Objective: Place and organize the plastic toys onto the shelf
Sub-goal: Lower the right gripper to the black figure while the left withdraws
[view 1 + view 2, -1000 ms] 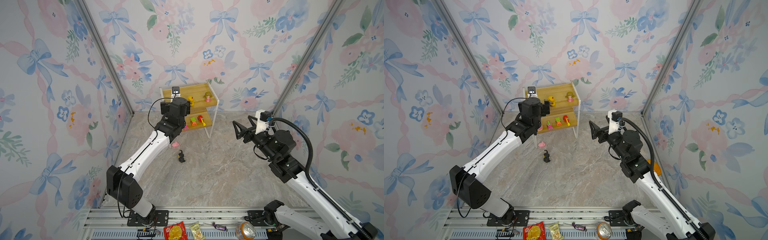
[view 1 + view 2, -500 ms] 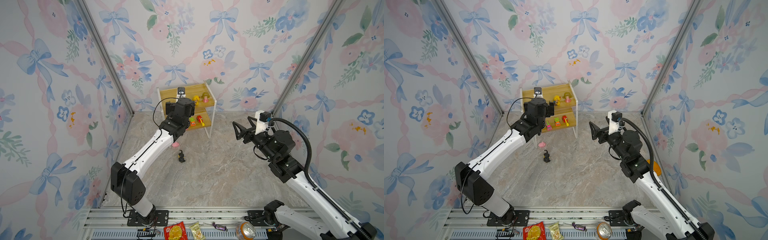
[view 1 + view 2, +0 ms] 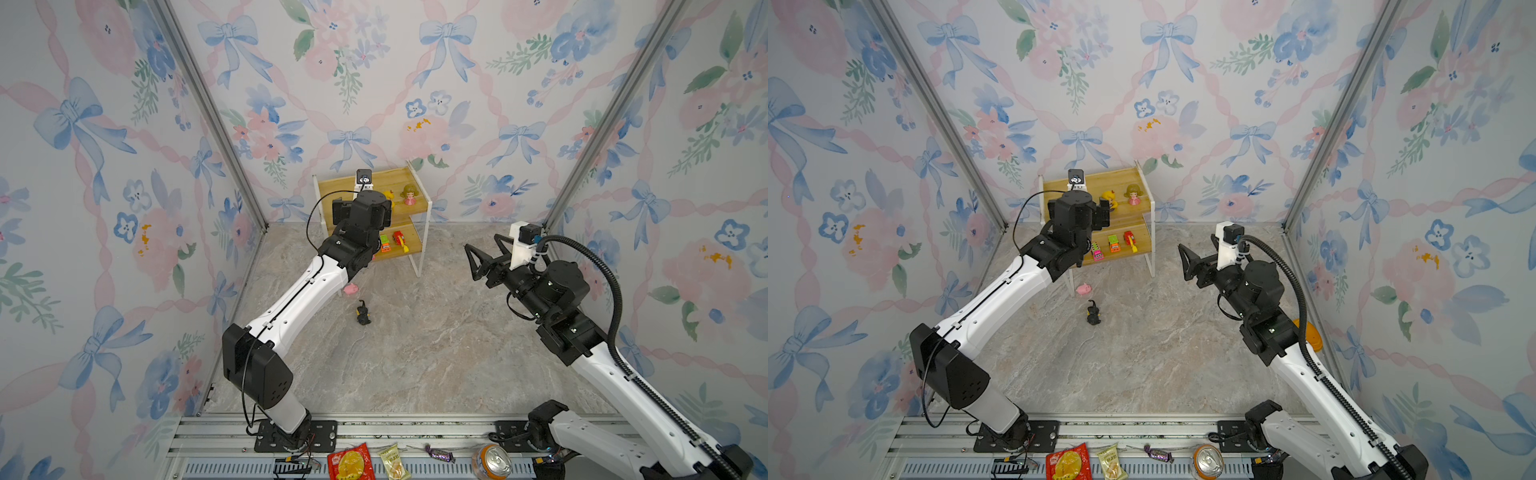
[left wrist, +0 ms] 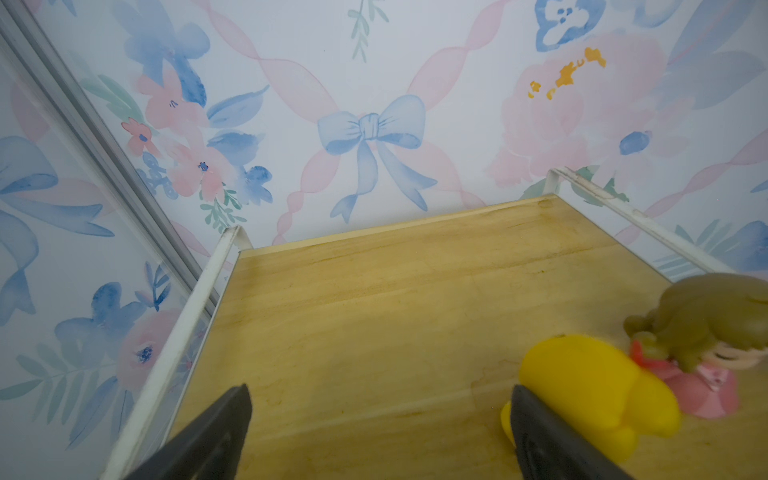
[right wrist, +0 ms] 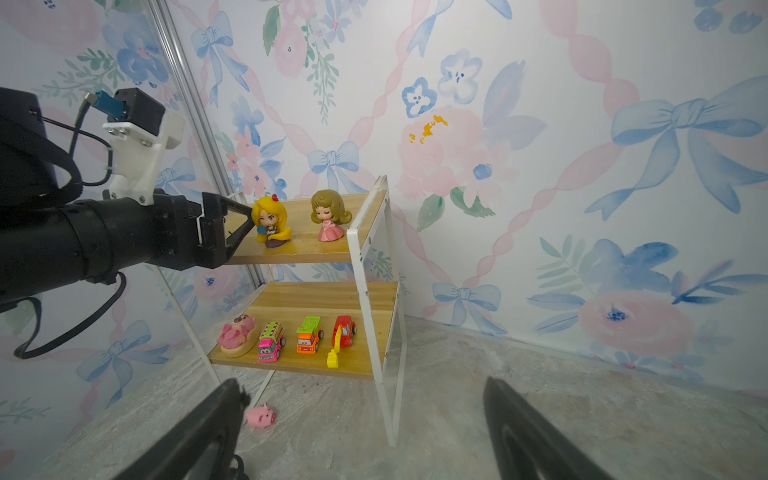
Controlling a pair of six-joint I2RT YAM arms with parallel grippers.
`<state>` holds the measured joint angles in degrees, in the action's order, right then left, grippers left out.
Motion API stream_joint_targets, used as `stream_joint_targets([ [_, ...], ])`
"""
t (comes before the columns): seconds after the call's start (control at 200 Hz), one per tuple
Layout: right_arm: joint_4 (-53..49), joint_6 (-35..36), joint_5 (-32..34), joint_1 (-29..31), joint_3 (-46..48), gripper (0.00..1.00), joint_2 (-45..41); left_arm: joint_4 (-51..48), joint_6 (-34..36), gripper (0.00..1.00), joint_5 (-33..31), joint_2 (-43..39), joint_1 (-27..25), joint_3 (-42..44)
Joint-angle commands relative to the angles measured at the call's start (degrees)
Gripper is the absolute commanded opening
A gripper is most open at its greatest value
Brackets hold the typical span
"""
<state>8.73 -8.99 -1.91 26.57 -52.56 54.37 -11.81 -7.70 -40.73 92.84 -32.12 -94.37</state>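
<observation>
Left gripper (image 4: pixel 378 403) spread wide, empty, over shelf (image 5: pixel 324 299) top board, beside yellow-haired doll (image 5: pixel 270 222). Right gripper (image 5: pixel 363 390) wide, empty, well apart. 3 cars (image 5: pixel 308 334) on lower board. Pig (image 5: pixel 260 415) and black figure (image 3: pixel 363 312) on floor (image 3: pixel 415 353).

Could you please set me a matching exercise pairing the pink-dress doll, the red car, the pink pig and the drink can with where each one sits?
Things: 1 pink-dress doll; 2 red car; 3 pink pig; 4 drink can.
Places: A lower board of the shelf; B front edge of the rig, near the wrapped candy; C upper board; D floor, beside a shelf leg.
Pairs: 1-C, 2-A, 3-D, 4-B.
</observation>
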Motion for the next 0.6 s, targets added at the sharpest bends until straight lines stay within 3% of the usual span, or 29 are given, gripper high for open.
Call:
stream_joint_targets([
  [0.0, 0.7, -0.8, -1.2, 0.4, -0.3, 0.92, 0.5, -2.0, 0.2, 0.98, -0.8, -3.8, 0.2, 0.2],
  [0.315, -2.1, 2.4, 4.2, 9.4, 0.0, 0.91, 3.0, -4.7, -1.6, 0.98, 2.1, -15.4, 0.5, 6.4],
  [0.455, 0.7, 1.9, 9.1, 18.8, 3.9, 0.9, 6.6, -5.8, -4.4, 0.98, 4.6, -22.9, 0.4, 14.1],
  [0.59, 11.1, -0.2, 18.1, 29.0, 10.7, 0.88, 13.2, -6.3, -7.7, 0.98, 7.7, -30.8, 0.4, 24.1],
])
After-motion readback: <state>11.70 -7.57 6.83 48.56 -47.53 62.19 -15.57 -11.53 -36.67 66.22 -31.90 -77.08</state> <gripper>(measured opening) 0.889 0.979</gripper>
